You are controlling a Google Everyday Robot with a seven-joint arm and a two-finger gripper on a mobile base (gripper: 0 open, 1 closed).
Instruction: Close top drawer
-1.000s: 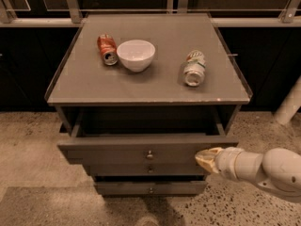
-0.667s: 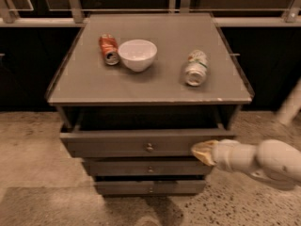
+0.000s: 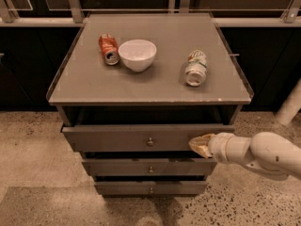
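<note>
The single camera sits in front of the desk (image 3: 89,86) and above it, fairly near. It looks down on the desk's top and drawer fronts, with the desk mid-frame. The gripper (image 3: 201,145) is at the desk's front, against the right end of the top drawer (image 3: 113,138).

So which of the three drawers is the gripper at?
The top drawer, with the widest front and pulled out furthest; the gripper is at its right end.

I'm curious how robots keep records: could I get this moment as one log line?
top drawer: slightly open, not yet closed | gripper: at its front, right of knob
</note>
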